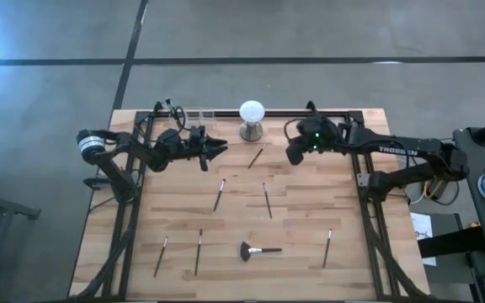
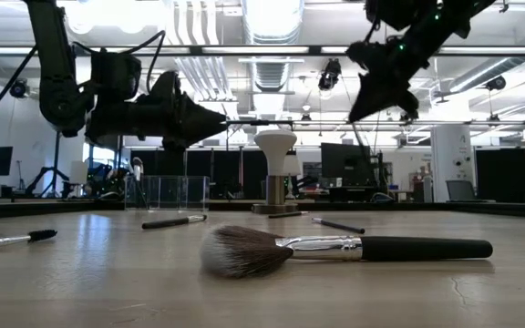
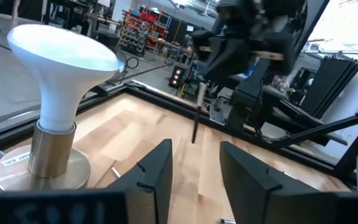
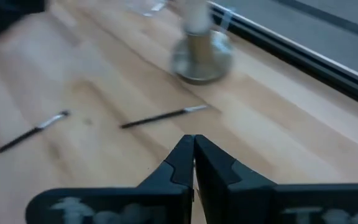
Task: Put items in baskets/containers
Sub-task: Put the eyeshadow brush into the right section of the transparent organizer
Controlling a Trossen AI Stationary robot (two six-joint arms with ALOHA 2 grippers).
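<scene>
Several slim dark makeup brushes lie flat on the wooden table, among them one (image 1: 256, 156) near the globe, two (image 1: 219, 194) (image 1: 267, 200) mid-table and a fan-headed brush (image 1: 259, 250) (image 2: 335, 248) near the front. The clear cups (image 1: 197, 114) (image 2: 167, 193) stand at the far edge, left of the white globe on its stand (image 1: 252, 119). My left gripper (image 1: 219, 147) (image 3: 194, 174) hovers open just in front of the cups, pointing right. My right gripper (image 1: 294, 155) (image 4: 193, 152) hangs above the table right of the globe, shut on a slim brush (image 3: 196, 121). My right gripper pinches a slim brush near its silvery ferrule end (image 3: 201, 93), fingers coming from above and slanting down. The brush hangs upright below the fingers, its dark handle (image 3: 195, 130) lifted clear of the table. Its own wrist view hides the contact behind the shut fingertips.
A dark metal rail (image 1: 343, 112) frames the table's far and side edges. The globe's metal base (image 4: 202, 57) sits close under the right arm's path. Three more brushes (image 1: 161, 256) (image 1: 199, 251) (image 1: 327, 247) lie near the front edge. Slim brushes lie mid-table between the arms.
</scene>
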